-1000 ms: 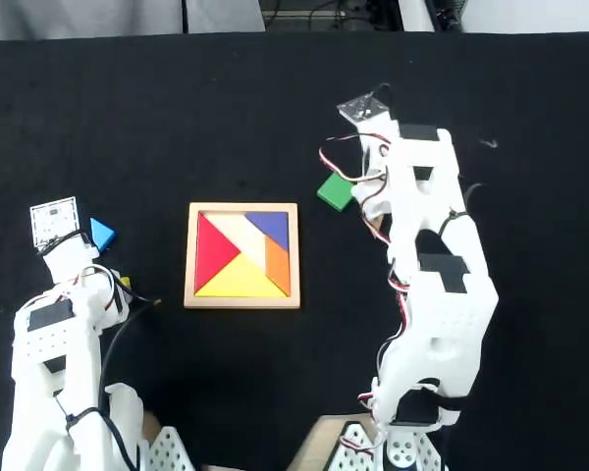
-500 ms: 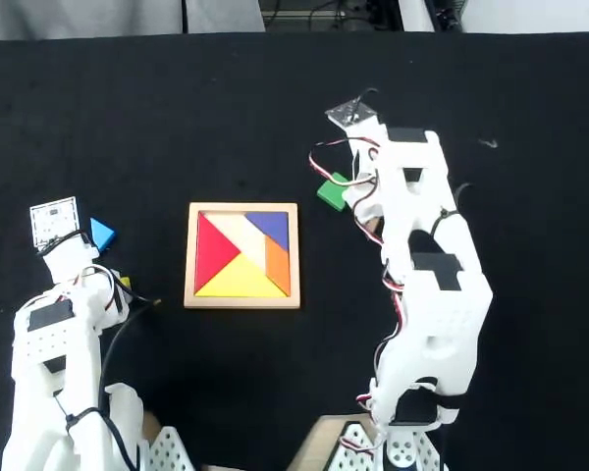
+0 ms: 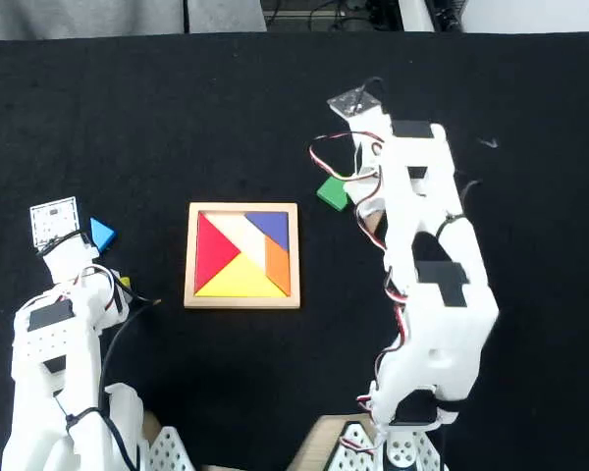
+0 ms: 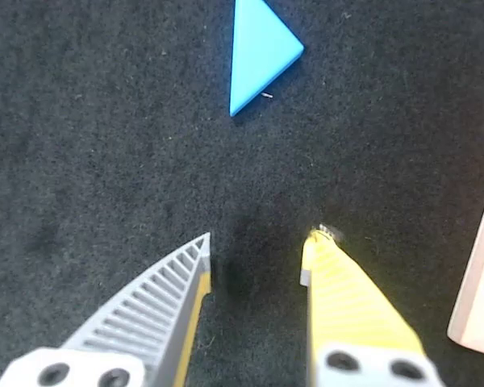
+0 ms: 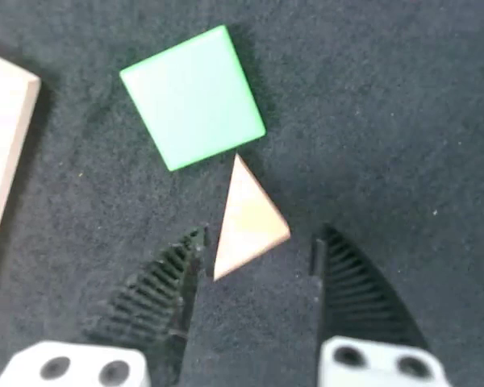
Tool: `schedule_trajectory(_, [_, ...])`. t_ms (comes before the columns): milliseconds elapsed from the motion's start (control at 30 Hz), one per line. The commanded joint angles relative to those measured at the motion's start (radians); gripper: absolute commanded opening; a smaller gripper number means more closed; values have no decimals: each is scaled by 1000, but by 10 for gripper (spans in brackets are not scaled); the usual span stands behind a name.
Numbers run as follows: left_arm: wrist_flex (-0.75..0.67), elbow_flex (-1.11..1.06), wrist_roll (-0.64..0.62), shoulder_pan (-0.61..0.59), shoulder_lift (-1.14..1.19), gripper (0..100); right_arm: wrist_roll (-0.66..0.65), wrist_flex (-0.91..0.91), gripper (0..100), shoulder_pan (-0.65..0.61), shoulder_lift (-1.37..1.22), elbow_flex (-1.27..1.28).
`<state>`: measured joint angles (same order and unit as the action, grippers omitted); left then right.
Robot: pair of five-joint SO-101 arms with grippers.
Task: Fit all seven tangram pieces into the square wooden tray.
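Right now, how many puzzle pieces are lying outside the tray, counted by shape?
Triangles: 2 (light blue triangle, tan triangle)
Squares: 1 (green square)
Total: 3

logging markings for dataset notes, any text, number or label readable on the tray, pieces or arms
No readable text anywhere.
The wooden tray, green square and blue triangle: no print.
The white speckled card on the left arm: pattern too small to read.
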<state>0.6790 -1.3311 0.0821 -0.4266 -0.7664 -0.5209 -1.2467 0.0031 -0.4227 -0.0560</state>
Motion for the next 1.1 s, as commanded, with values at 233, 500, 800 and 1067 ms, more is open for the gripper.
schedule_trajectory(233, [-17, 4, -3, 13, -20, 191, -18, 84, 198, 41, 62, 47])
schedule_trajectory(500, [-17, 4, -3, 13, -20, 191, -26, 92, 198, 54, 59, 41])
schedule_trajectory(800, [-17, 4, -3, 13, -20, 191, -28, 57, 194, 46, -88, -47])
schedule_trajectory(1067, [-17, 4, -3, 13, -20, 191, -26, 25, 194, -14, -101, -62])
